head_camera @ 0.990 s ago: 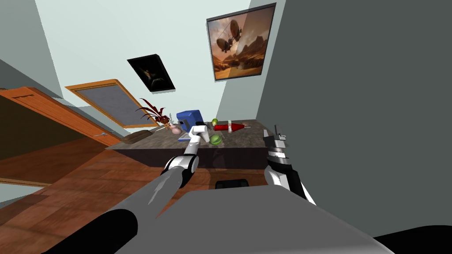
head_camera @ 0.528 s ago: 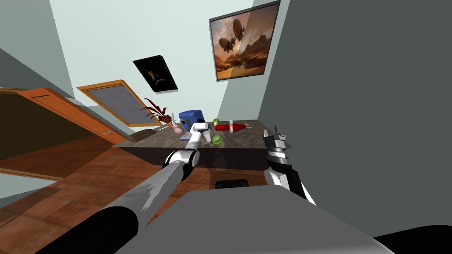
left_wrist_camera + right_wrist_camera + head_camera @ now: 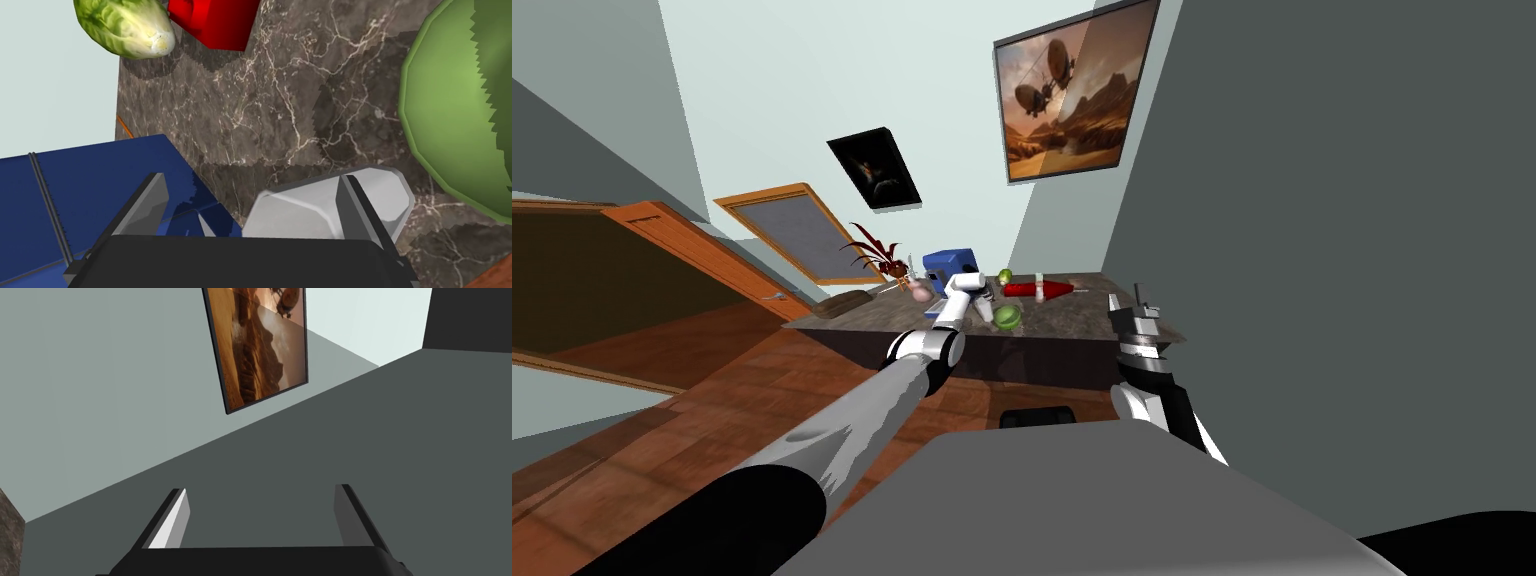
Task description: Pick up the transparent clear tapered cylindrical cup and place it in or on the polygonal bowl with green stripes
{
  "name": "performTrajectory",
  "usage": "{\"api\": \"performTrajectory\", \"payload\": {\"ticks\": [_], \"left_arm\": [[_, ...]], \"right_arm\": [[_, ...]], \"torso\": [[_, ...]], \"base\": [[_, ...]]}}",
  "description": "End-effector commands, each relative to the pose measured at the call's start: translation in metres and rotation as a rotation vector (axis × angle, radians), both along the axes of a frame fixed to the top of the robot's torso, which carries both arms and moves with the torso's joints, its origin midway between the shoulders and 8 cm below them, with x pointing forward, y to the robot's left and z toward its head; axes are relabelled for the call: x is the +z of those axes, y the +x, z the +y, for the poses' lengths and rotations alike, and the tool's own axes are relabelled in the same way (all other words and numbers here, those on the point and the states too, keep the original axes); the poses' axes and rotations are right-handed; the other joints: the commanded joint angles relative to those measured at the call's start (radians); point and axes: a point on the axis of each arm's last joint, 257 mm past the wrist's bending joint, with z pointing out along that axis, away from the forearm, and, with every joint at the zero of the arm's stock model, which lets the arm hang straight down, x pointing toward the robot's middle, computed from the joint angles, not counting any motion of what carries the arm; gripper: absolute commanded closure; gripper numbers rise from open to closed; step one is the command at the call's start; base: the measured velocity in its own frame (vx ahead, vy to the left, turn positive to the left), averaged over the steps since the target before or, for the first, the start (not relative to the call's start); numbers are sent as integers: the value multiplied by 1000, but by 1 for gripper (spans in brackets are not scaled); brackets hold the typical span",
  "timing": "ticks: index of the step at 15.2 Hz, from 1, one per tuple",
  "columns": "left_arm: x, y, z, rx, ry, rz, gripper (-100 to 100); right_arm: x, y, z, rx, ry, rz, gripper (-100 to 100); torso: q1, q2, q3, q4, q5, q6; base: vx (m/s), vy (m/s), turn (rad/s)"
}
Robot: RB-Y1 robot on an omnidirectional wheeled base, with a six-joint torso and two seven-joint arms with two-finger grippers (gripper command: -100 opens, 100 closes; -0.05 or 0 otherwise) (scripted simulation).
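Note:
A pale grey, see-through tapered cup [image 3: 320, 207] stands upright on the dark marble table [image 3: 280, 100]. My left gripper [image 3: 250, 177] is open around it, and the cup rests against one finger and reaches past it. The green polygonal bowl [image 3: 455, 110] stands just beyond that finger, apart from the cup. In the head view my left gripper [image 3: 974, 298] reaches over the table [image 3: 1082, 318] beside the bowl [image 3: 1004, 317]. My right gripper [image 3: 1132, 303] is held up open by the table's right end, fingers [image 3: 175, 518] empty.
A blue box [image 3: 75, 200] sits close on the other side of my left gripper. A lettuce [image 3: 125, 25] and a red object [image 3: 215, 20] lie further back. A red-leaved plant [image 3: 874, 255] stands at the table's far left. A dark grey wall [image 3: 1342, 250] runs along the right.
I have turned, so the room has slid to the right in the head view. My left arm is still out over the table near the bowl. The right arm is unchanged.

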Motion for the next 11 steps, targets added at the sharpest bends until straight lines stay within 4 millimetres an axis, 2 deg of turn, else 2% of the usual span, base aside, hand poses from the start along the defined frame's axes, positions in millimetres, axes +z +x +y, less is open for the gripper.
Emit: {"api": "performTrajectory", "payload": {"ticks": [1,2,3,5,7,8,9,11], "left_arm": [[-13,-9,2,2,-2,64,-100],[-3,-9,-4,-5,-8,84,-100],[-18,-16,-1,2,-8,129,-100],[-20,-19,-1,1,-7,143,-100],[-27,-31,-4,1,-12,218,-100],[-16,-31,-9,-6,-17,231,-100],[-29,-40,-6,1,-17,276,-100],[-28,-48,-8,-1,-21,321,-100]], "right_arm": [[0,0,0,0,0,0,0],[0,0,0,0,0,0,0],[0,0,0,0,0,0,0],[0,0,0,0,0,0,0],[0,0,0,0,0,0,0],[0,0,0,0,0,0,0],[0,0,0,0,0,0,0],[0,0,0,0,0,0,0]], "torso": [[0,0,0,0,0,0],[0,0,0,0,0,0],[0,0,0,0,0,0],[0,0,0,0,0,0],[0,0,0,0,0,0],[0,0,0,0,0,0],[0,-1,0,0,0,0],[0,-1,-1,-1,0,0]], "base": [[28,6,30],[37,13,90],[42,11,89],[22,4,5],[32,6,73],[49,5,114],[52,3,95],[42,2,48]]}}
